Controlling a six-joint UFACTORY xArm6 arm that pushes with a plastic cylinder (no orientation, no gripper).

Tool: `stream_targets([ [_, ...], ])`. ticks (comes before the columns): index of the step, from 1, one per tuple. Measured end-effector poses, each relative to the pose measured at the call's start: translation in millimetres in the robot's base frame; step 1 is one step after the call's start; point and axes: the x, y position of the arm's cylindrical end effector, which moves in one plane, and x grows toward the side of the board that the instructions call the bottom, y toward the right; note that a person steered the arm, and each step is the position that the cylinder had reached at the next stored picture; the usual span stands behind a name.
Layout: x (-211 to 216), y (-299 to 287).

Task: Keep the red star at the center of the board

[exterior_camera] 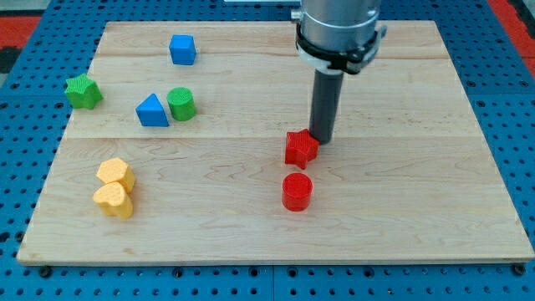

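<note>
The red star (pixel 300 149) lies near the middle of the wooden board (pixel 418 201), slightly right of centre. My tip (pixel 322 140) rests at the star's upper right edge, touching or almost touching it. The dark rod rises from there to the arm's grey body at the view's top.
A red cylinder (pixel 297 191) stands just below the star. A blue cube (pixel 182 49), a green star (pixel 84 92), a blue triangle (pixel 151 111) and a green cylinder (pixel 180 104) lie at the upper left. Two yellow blocks (pixel 114 188) sit at the lower left.
</note>
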Motion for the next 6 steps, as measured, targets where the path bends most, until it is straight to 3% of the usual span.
stream_targets([
  [1, 55, 27],
  [2, 34, -11],
  [4, -73, -83],
  [5, -38, -65],
  [6, -12, -93],
])
